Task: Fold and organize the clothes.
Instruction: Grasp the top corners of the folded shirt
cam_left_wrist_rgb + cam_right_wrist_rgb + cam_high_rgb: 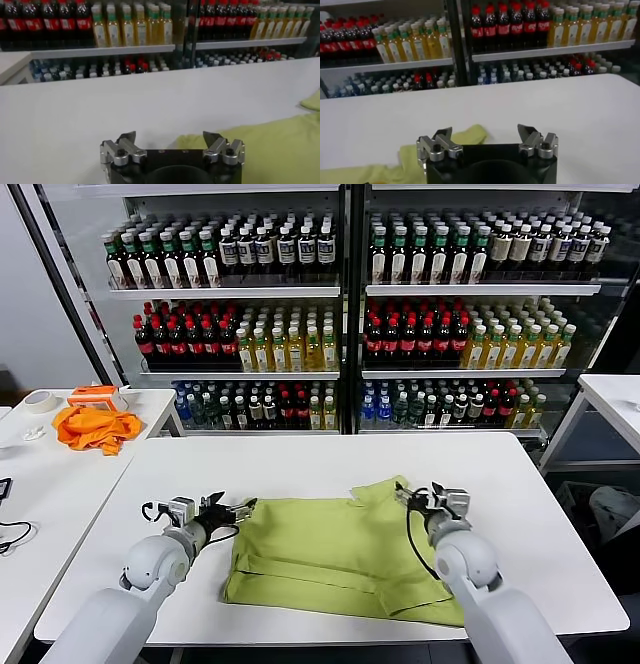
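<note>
Where folded, T-shirt (pixel 340 559) graphic hidden.

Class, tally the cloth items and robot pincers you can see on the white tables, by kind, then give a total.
Yellow-green T-shirt: 1
Orange cloth: 1
Open pincers: 2, the left pincer and the right pincer
Total: 4

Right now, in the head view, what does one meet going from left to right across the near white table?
left claw open → yellow-green T-shirt → right claw open, at the shirt's far right corner.
</note>
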Available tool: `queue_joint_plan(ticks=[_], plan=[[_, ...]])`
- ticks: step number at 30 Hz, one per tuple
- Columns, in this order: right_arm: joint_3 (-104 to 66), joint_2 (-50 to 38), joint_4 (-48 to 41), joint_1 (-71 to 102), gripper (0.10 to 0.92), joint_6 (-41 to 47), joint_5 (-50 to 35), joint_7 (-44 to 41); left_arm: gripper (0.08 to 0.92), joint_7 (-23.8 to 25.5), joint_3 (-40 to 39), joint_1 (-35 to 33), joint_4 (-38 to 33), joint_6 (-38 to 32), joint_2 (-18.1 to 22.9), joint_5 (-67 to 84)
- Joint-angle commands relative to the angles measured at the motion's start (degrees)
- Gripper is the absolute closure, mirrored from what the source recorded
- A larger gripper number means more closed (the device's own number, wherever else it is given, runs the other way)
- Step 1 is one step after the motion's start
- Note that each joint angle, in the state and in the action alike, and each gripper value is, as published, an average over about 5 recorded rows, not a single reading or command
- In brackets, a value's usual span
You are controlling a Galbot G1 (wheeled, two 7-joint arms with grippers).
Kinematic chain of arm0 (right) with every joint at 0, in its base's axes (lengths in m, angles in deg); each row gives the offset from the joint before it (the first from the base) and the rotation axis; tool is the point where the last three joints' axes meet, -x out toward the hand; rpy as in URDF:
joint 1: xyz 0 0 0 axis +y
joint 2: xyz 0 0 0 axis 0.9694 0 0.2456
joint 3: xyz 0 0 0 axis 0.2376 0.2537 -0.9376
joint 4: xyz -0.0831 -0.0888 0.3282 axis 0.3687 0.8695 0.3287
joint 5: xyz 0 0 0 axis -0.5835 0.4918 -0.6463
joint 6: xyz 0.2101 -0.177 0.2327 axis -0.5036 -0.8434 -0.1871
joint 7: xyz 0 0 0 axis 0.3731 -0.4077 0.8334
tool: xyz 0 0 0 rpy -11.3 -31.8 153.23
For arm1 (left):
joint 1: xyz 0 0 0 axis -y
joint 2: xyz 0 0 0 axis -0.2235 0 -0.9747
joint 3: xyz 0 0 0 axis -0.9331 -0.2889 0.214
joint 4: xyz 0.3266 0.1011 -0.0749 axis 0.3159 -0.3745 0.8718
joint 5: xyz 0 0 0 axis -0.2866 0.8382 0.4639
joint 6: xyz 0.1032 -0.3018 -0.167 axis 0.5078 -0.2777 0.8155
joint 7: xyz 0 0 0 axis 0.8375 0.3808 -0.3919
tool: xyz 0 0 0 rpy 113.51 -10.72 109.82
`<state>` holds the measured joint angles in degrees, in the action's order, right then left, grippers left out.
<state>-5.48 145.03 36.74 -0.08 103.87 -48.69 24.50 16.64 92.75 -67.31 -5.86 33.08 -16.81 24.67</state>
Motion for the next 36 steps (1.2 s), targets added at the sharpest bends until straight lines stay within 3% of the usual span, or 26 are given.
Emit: queue_joint_plan(ticks=[1, 11, 15, 30, 36], plan=[[2.7, 4.1, -11.4, -6.6, 0.203, -0.9, 1.8, -0.8, 0.177, 3.2, -1.0, 2.6, 5.5, -1.0, 1.2, -0.5], [2.3, 5.2, -14.0, -6.3, 0.203, -1.9, 2.2, -0.7, 0.177, 2.7, -1.2, 2.1, 5.4, -0.7, 1.7, -0.5], [2.2, 5.3, -13.9, -6.1, 0.245, -2.4, 1.7, -0.5, 0.197, 2.8, -1.2, 1.9, 5.3, -0.7, 2.2, -0.3], [2.2, 5.1, -13.3, -5.4, 0.674, -4.3, 1.4, -2.2, 0.614, 3.1, -0.7, 0.1, 4.0, -1.1, 3.2, -0.3], [2.4, 4.2, -10.3, -4.5, 0.847, -9.1, 1.7, -3.9, 0.796, 3.7, -0.9, 1.5, 4.8, -7.5, 3.1, 1.5]])
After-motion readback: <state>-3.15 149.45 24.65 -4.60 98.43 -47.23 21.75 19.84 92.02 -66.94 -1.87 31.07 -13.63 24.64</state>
